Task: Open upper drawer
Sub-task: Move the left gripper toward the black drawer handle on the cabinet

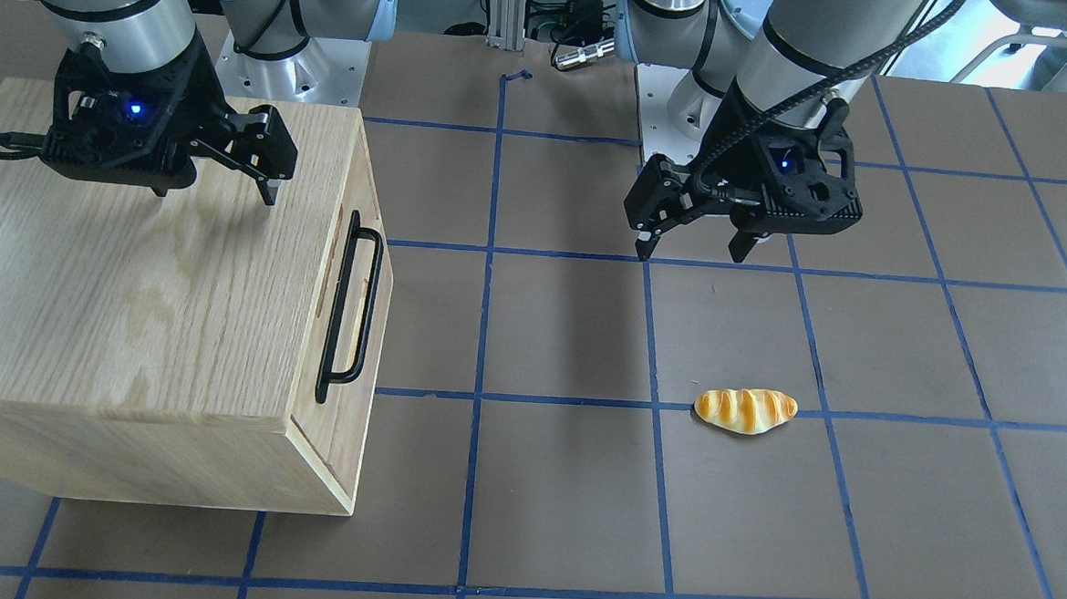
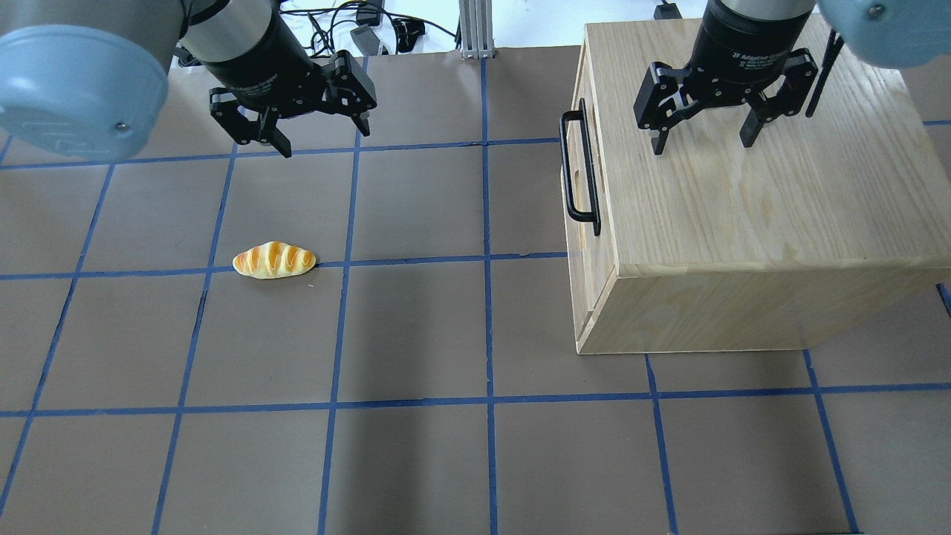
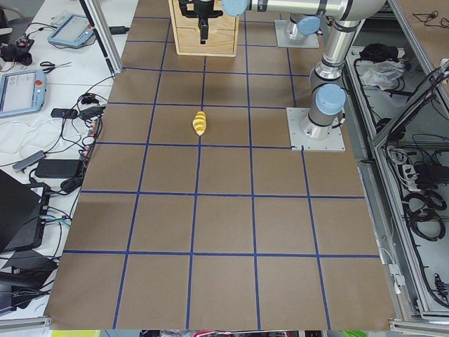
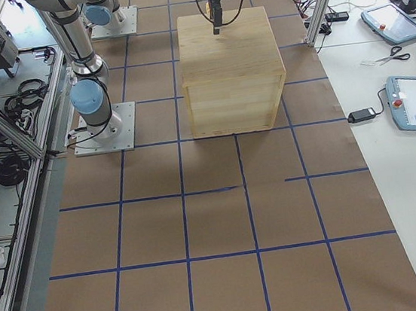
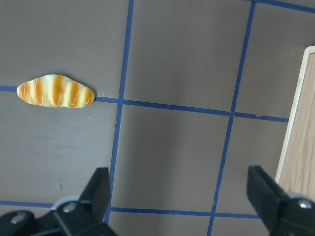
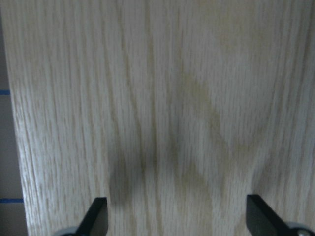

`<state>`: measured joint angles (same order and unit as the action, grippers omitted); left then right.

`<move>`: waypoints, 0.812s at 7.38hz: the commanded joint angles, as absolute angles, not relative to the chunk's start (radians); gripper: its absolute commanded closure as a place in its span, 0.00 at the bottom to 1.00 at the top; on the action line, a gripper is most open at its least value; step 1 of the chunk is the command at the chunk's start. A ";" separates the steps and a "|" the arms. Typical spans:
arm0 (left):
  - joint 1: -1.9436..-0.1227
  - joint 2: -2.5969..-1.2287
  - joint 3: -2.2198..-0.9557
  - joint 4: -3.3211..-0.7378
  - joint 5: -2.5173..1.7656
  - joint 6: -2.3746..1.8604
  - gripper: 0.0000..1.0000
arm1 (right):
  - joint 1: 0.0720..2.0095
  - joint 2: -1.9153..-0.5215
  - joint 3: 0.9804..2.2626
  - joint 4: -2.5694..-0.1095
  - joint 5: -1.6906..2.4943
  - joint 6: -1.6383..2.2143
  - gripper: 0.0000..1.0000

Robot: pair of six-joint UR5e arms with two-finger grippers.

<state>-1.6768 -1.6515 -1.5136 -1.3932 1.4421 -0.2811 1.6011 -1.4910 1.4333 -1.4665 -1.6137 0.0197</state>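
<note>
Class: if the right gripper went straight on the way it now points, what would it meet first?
The right gripper points straight down, jaws open, so it would first meet the cabinet's top panel, not the black handle on the front. Its height above the wood is unclear.

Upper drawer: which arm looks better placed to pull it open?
The right one. The right pincer, open, hovers over the cabinet top, close to the black bar handle of the upper drawer. The left pincer, also open, hangs over the table, farther from that handle.
</note>
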 commanded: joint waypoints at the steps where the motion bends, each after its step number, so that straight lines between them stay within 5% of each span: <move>1: -1.754 -1.698 -1.514 -1.284 1.387 -0.425 0.00 | 1.601 -1.491 1.433 -1.466 -1.614 0.018 0.00; 6: -1.885 -1.811 -1.514 -1.091 1.301 -0.636 0.00 | 1.601 -1.491 1.433 -1.466 -1.614 0.020 0.00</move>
